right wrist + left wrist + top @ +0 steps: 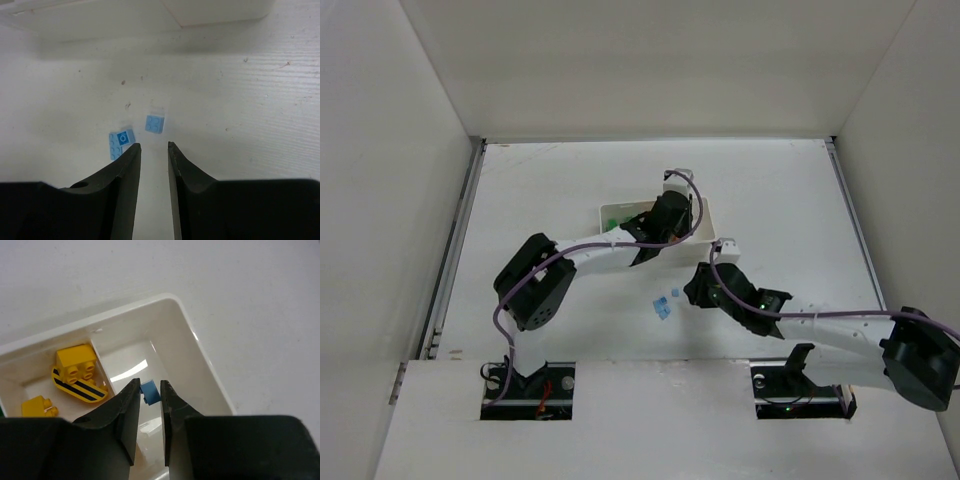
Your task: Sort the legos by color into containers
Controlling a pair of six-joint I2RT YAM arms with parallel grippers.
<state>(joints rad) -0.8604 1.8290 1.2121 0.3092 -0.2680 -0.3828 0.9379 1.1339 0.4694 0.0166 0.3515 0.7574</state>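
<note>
Hovering over the white plastic tray's (200, 347) end compartment, the left gripper (149, 384) pinches a small blue studded brick (150, 393); yellow bricks (75, 361) sit next door. A few pale blue bricks (155, 124) wait on the table (250, 100) under the right gripper (154, 146), its fingers parted and empty.

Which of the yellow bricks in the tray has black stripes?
The bigger yellow brick: black stripes run along its curved edge. The smaller yellow brick, lower left of it in the left wrist view, is plain.

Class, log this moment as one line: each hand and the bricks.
left hand: over tray end compartment, blue brick at its tip, grip unclear | right hand: open, empty, by loose blue bricks on table
</note>
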